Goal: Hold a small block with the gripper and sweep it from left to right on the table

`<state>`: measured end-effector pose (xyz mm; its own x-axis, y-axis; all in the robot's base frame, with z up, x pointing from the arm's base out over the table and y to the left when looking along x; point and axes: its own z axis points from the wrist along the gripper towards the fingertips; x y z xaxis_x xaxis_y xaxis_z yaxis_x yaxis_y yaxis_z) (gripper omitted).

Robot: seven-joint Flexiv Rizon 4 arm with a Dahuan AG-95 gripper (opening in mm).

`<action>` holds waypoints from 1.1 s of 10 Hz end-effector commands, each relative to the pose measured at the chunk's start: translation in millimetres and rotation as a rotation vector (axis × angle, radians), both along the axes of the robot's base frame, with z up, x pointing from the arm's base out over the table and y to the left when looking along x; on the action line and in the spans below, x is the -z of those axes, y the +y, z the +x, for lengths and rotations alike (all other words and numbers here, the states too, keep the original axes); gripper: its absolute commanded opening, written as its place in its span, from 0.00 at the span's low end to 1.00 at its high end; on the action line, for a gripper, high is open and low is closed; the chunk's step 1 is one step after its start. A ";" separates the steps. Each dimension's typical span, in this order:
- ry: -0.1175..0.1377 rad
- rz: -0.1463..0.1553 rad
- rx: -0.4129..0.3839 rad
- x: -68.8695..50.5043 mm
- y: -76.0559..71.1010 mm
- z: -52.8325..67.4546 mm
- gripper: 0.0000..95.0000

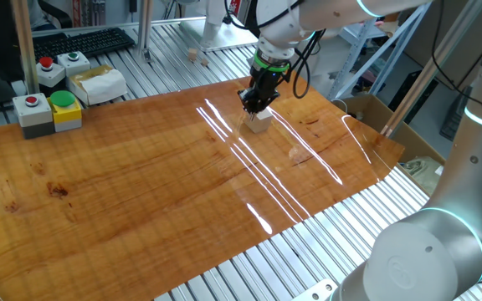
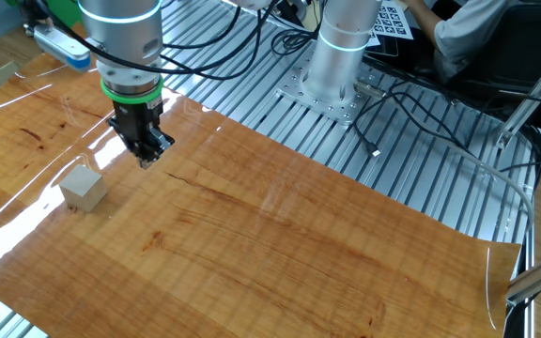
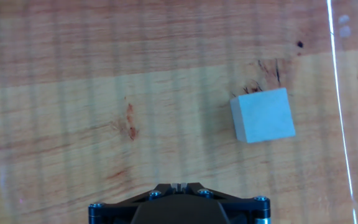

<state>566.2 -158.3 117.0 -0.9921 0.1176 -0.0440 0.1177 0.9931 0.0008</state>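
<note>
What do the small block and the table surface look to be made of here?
The small block: probably plain unfinished wood, pale beige, matte, with no glare. The table: a wood-grain board, orange-brown with dark knots; its high gloss, mirroring bright light streaks, suggests varnish or laminate, and the pictures cannot tell which.

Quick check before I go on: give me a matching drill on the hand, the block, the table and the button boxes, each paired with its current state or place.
1. hand
2. small block
3. table
4. grey button boxes

a. glossy orange-brown, streaked with glare
b. resting loose on the wood, ungrasped
c. at the board's far left edge, the front one standing on the board
d. poised over the board beside the cube, holding nothing

Pairs: 1-d, 2-b, 3-a, 4-c
</note>
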 end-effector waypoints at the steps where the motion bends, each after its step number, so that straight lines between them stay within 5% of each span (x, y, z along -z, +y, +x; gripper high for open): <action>1: 0.014 0.003 0.042 0.2 -0.1 0.7 0.00; 6: 0.016 0.010 0.084 0.2 -0.1 0.7 0.00; 11: 0.009 -0.006 -0.093 0.2 -0.1 0.7 0.00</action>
<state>566.8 -158.5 116.9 -0.9967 0.0720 -0.0366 0.0721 0.9974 -0.0026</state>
